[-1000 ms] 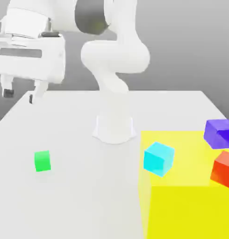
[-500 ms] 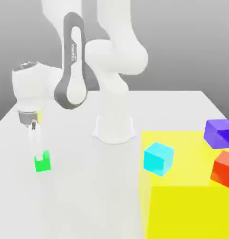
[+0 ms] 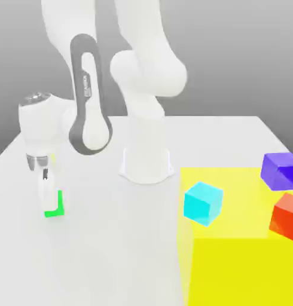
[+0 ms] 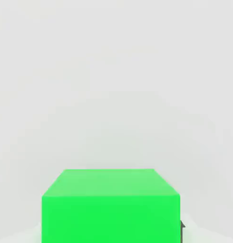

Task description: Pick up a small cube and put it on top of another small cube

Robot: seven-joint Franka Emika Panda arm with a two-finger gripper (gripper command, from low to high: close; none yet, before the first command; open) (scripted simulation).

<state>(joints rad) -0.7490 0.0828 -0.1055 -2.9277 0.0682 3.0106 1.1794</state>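
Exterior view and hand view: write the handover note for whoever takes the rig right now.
Gripper: down at the green cube on the white table, toward the exterior view's left; I cannot tell whether it is open or shut on the cube. In the hand view the green cube sits close in front of the camera.
Cyan cube: on the yellow area, toward the exterior view's right, apart from the green cube. Purple cube and red cube lie further right.
Done: the approach to the green cube.
Left: secure the grasp, lift, carry, place on another cube.
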